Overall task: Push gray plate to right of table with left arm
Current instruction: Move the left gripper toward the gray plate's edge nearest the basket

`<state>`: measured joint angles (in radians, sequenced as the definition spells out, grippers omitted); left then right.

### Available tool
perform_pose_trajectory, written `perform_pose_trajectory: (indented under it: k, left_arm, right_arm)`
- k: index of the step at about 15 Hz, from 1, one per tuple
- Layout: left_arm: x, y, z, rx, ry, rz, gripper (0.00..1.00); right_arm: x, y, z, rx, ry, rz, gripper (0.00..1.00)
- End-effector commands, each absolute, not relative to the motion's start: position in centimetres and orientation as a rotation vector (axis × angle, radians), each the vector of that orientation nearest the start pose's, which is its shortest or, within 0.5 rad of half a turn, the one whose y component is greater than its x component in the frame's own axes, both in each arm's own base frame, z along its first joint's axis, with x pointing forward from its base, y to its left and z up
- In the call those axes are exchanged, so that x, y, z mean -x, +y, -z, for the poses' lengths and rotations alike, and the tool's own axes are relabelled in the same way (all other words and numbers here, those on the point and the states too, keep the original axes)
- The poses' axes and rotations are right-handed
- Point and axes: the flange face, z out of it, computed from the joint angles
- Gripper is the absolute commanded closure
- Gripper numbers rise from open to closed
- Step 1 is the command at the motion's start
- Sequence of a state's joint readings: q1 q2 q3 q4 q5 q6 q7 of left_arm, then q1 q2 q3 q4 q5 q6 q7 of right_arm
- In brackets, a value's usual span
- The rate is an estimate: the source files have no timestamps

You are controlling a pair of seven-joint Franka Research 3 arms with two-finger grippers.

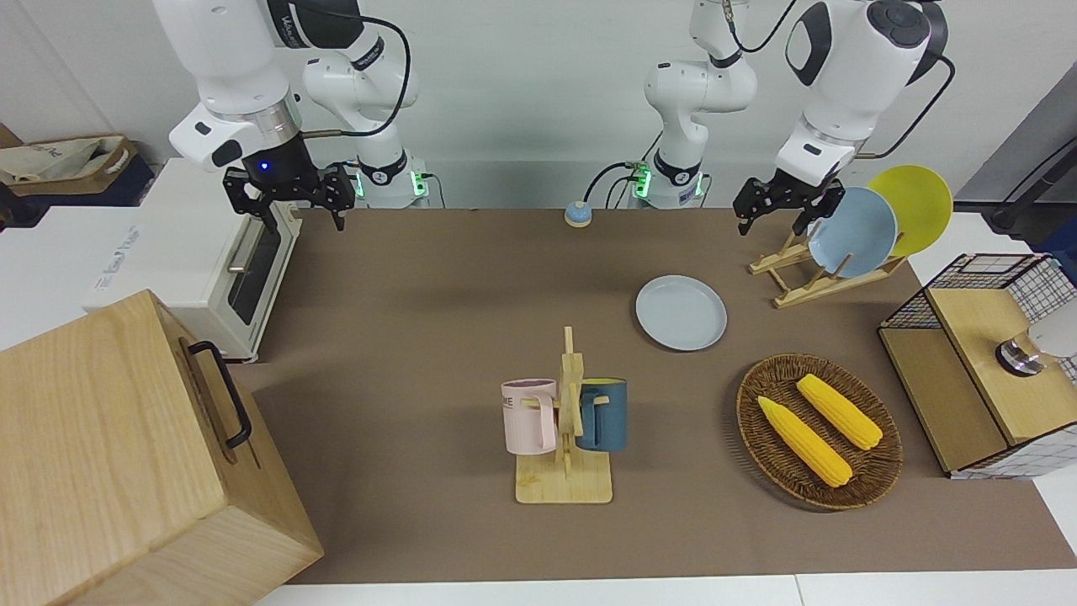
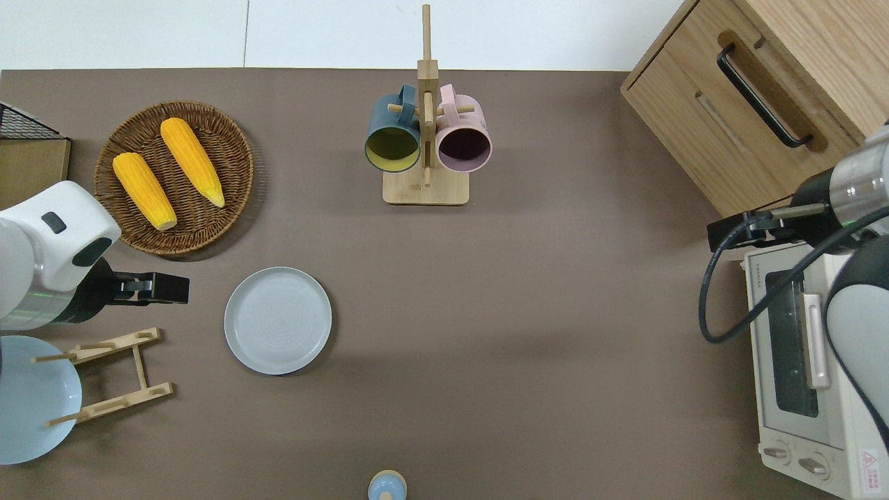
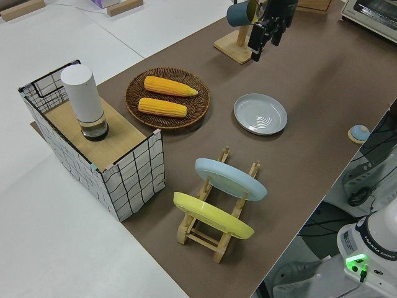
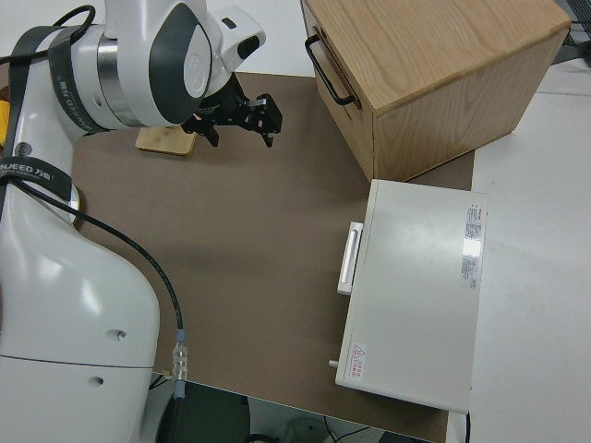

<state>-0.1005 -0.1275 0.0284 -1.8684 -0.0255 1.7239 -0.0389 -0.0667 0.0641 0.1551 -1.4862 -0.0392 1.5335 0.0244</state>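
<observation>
The gray plate [image 2: 278, 320] lies flat on the table [image 2: 528, 333], near the corn basket [image 2: 175, 178] and the plate rack [image 2: 111, 375]. The left gripper [image 2: 161, 288] hangs beside it, fingers open. The mug stand [image 2: 426, 142] stands farther out. The right arm is parked.

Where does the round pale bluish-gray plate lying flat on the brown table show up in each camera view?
Front view: gray plate right of centre, above the wicker corn basket.
Overhead view: plate lower left, below the basket.
Left side view: plate upper centre, right of the basket.
Right side view: not in it.
Shared landmark: the basket, beside the plate.
</observation>
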Motion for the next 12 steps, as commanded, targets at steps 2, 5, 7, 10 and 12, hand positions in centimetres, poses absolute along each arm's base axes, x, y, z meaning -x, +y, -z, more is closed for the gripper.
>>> perform_pose_trajectory:
  k: [2, 5, 7, 10, 12]
  left_arm:
    - [-50.9, -4.2, -53.3, 3.167, -0.009, -0.094, 0.01]
    - [-50.0, -4.2, -50.5, 3.169, -0.008, -0.082, 0.01]
    - [-49.4, -4.0, -48.6, 3.172, -0.013, -0.05, 0.01]
    - [-48.8, -3.9, -46.2, 3.176, -0.016, -0.017, 0.01]
    - [-48.3, -3.8, -44.5, 3.176, -0.016, 0.003, 0.01]
  right_arm:
    - [-56.6, 4.3, -62.8, 3.164, -0.09, -0.028, 0.017]
    - [-56.6, 4.3, -62.8, 3.164, -0.092, -0.028, 0.017]
    - [-56.6, 4.3, -62.8, 3.164, -0.09, -0.028, 0.017]
    - [-56.6, 4.3, -62.8, 3.164, -0.092, -0.028, 0.017]
    - [-56.6, 4.3, -62.8, 3.164, -0.09, -0.028, 0.017]
